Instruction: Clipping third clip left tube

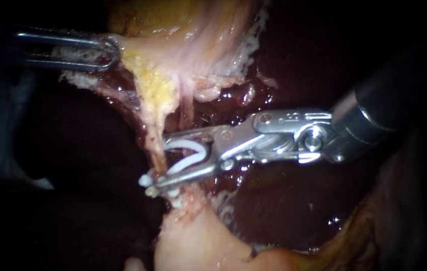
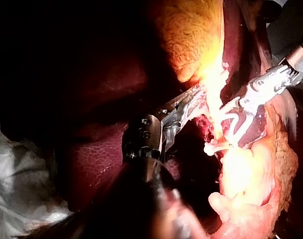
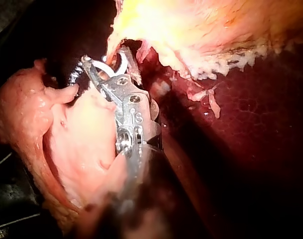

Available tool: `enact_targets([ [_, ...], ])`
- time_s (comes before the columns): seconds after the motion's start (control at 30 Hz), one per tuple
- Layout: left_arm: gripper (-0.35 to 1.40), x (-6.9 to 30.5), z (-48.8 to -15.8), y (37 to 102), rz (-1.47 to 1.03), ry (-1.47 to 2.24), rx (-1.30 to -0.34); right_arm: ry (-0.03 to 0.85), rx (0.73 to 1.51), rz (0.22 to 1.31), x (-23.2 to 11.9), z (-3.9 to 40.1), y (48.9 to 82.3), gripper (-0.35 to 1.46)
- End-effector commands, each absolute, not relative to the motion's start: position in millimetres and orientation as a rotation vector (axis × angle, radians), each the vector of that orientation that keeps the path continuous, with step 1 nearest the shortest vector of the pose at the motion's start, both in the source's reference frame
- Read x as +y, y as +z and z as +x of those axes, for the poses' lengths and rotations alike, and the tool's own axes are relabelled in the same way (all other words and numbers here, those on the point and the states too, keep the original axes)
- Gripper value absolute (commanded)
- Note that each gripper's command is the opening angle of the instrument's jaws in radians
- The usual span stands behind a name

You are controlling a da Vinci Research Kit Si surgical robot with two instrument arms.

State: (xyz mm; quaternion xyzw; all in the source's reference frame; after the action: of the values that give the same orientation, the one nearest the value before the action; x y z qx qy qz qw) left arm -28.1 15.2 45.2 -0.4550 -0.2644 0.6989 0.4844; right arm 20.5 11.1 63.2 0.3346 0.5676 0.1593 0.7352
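Jaws of the right instrument [image 1: 161, 163] stand partly apart with a white clip [image 1: 186, 163] seated between them. Each jaw presses on one leg of the clip, so they grip it from both sides. The clip's legs meet at its hinge and spread apart toward their free ends. The left tube [image 1: 154, 138] is a thin pale strand running down from the yellow-white tissue [image 1: 173, 45] to a pink mass of tissue [image 1: 193, 241]. It passes between the jaws and between the clip's legs; whether the legs pinch it cannot be told. Dark red liver [image 1: 294, 211] lies behind. The left instrument [image 1: 107, 51] comes in high, well apart from the right one, its looped jaws closed on the edge of the yellow-white tissue. In the right wrist view the clip curves white between the right instrument's jaws, just beside the pink mass. The left wrist view shows that clip straddling the brightly lit strand.
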Motion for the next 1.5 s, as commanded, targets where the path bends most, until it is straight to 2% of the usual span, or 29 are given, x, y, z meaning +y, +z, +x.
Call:
enact_targets([
  [0.03,-0.35,15.2,-28.2,45.3,-1.108,1.702,-0.644,0.349,1.253,0.738,11.1,20.7,63.2,0.49],
  [0.77,-0.35,15.1,-28.3,45.4,-1.108,1.702,-0.641,0.407,1.328,0.758,12.1,24.3,63.3,0.49],
  [1.17,-0.35,15.1,-28.3,45.6,-1.108,1.702,-0.641,0.445,1.390,0.776,15.1,24.1,61.3,0.49],
  [1.5,-0.35,15.3,-28.1,46.1,-1.109,1.703,-0.640,0.444,1.435,0.802,15.3,24.0,58.6,0.49],
])
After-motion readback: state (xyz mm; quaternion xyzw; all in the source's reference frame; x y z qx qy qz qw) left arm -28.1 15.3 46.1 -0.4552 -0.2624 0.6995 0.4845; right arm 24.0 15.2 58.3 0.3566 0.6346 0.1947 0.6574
